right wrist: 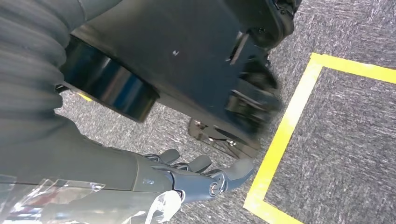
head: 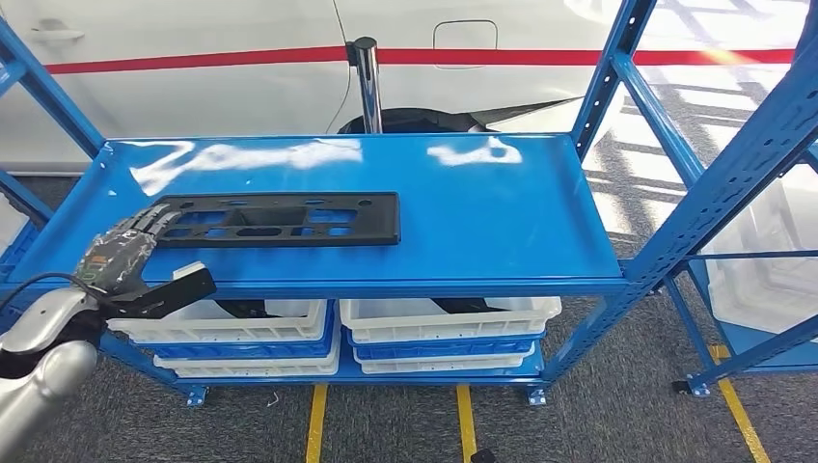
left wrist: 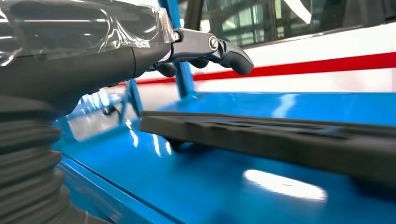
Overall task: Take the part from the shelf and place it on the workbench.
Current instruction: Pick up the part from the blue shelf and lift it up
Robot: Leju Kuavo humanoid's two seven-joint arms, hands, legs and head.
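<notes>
The left robot hand, fingers apart and holding nothing, hovers at the part's left end; the part's long axis runs along the shelf front edge.

The left hand is covering the near left end of the black part on the blue shelf, so whether the fingers are touching that end cannot be told; in the left wrist view the fingers are reaching past the part's edge, and the part is blurring and running out of the picture at its right. The white bins under the shelf are partly hiding behind the shelf's front lip, and the dark things lying in them are too hidden to name. The right hand is hanging over grey carpet, its palm side turned away and partly cut off.
</notes>
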